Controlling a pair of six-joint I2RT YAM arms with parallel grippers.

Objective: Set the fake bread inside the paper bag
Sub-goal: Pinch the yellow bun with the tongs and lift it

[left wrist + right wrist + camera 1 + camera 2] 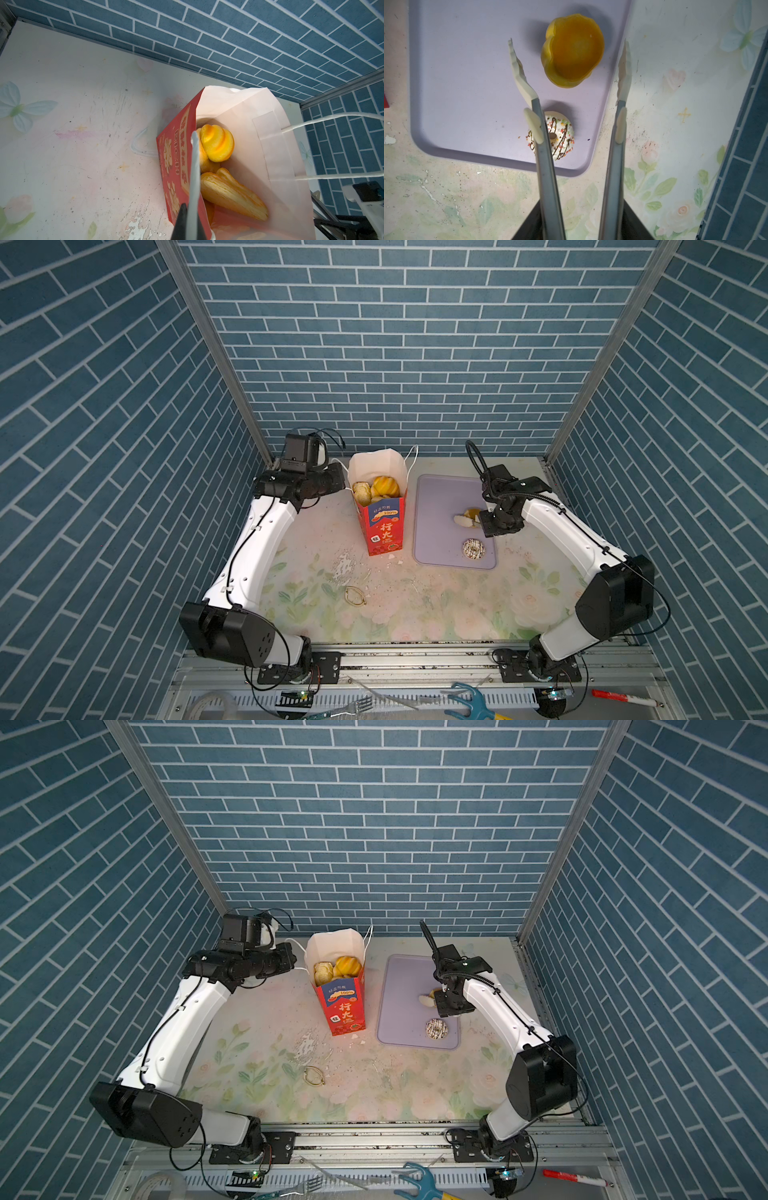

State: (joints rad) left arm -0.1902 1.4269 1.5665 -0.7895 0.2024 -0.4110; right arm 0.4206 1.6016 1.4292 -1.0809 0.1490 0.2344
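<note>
Bag (384, 526) is seen upright on the table (415, 605), mouth open. In both top views it stands just left of the tray (436, 506), with a narrow gap between them.

Bread already in the bag: a swirl bun (217, 145) on top and twist buns (232, 197) beside it. More lies underneath, mostly hidden.

Two pieces are left on the tray, lying apart:
- a yellow bun (573, 49), mid-tray toward the right edge
- a drizzled doughnut (561, 135), near the tray's front right corner

Left gripper (194, 149): the tong fingers are pressed flat together and laid along the rim of the bag's red wall, at the bag's left side. Whether paper is pinched between them cannot be told.

Right gripper (569, 68): the tong fingers are spread wide and nothing is grasped. It is held over the tray, with the yellow bun framed between the two pads (519, 79) and touched by neither. The second pad is seen over the tray's edge. Height above the tray cannot be judged. In the right wrist view the doughnut is partly covered by one tong arm.
</note>
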